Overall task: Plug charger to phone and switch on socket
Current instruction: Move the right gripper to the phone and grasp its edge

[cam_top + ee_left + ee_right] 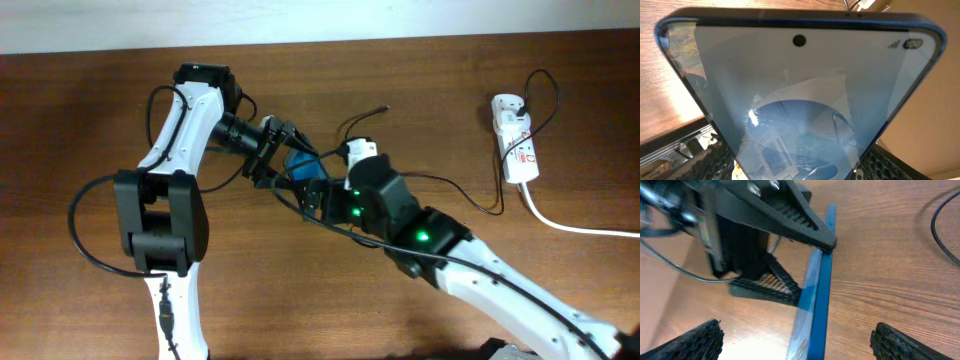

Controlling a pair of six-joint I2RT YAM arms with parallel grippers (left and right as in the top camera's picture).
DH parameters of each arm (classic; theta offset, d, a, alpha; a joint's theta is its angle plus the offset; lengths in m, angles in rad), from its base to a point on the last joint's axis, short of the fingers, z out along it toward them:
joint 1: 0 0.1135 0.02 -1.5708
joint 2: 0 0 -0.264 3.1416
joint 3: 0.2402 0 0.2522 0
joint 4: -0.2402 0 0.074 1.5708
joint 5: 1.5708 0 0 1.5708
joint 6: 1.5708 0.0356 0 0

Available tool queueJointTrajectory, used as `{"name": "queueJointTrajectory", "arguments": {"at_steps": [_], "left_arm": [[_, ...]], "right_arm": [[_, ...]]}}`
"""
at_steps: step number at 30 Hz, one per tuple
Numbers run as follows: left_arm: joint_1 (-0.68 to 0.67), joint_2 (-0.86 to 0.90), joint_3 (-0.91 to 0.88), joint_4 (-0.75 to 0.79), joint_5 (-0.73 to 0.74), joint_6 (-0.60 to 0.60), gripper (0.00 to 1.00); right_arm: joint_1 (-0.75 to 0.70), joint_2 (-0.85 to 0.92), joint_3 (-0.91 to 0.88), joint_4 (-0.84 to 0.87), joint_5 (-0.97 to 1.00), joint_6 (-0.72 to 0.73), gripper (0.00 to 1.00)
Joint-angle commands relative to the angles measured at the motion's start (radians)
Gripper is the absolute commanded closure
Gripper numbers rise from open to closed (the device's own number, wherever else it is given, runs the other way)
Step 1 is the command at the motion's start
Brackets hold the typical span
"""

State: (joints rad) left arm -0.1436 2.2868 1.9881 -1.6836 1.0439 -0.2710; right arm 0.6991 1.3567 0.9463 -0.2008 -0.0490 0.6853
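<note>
Filling almost the whole left wrist view is the phone, its pale blue screen lit, a camera dot near the top edge. From above it is only a blue patch at the middle of the table, held on edge between the two arms.

Going by size: the left arm comes in from 7 o'clock and bends toward the centre. Its gripper is clamped on the phone; in the right wrist view one black finger presses the phone's upper edge and the other sits against it lower down. The right arm reaches in from 5 o'clock. Its gripper sits just beside the phone, and its own camera shows both pads spread wide with the phone's edge between them.

Out at 2 o'clock lies the socket, well apart from both arms. The charger trails its thin black cable from there toward the centre; a loose end lies at about 12 o'clock. I cannot tell whether that is the plug tip.

As I judge it, only the phone pickup is done. Fetching the tip, plugging it in and pressing the switch all remain.
</note>
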Motion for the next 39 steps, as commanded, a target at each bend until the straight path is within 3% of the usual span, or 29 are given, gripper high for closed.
{"name": "queueJointTrajectory", "arguments": {"at_steps": [1,4,9,30,34,35,36,37,39], "left_arm": [[0.003,-0.027,0.019,-0.005,0.041,0.019,0.52],[0.003,-0.026,0.019,-0.005,0.041,0.019,0.52],[0.002,-0.027,0.019,-0.004,0.041,0.019,0.52],[0.002,-0.027,0.019,0.007,0.04,0.019,0.5],[0.003,-0.027,0.019,0.007,0.04,0.019,0.41],[0.003,-0.027,0.019,0.007,0.037,0.019,0.33],[0.003,-0.027,0.019,0.007,0.032,0.019,0.11],[0.003,-0.026,0.019,0.009,0.025,0.019,0.01],[0.003,-0.026,0.02,0.026,0.006,0.019,0.01]], "right_arm": [[0.015,0.068,0.011,0.077,0.047,0.004,0.12],[0.015,0.111,0.011,0.13,0.046,0.004,0.23],[0.015,0.156,0.011,0.243,0.046,0.004,0.51],[0.015,0.177,0.011,0.242,-0.026,0.004,0.84],[0.015,0.177,0.011,0.243,-0.026,0.004,0.87],[0.015,0.177,0.011,0.243,-0.026,0.004,0.87],[0.014,0.177,0.011,0.243,-0.026,0.004,0.87],[0.013,0.177,0.011,0.243,-0.026,0.004,0.87],[0.012,0.177,0.011,0.243,-0.025,0.004,0.87]]}}
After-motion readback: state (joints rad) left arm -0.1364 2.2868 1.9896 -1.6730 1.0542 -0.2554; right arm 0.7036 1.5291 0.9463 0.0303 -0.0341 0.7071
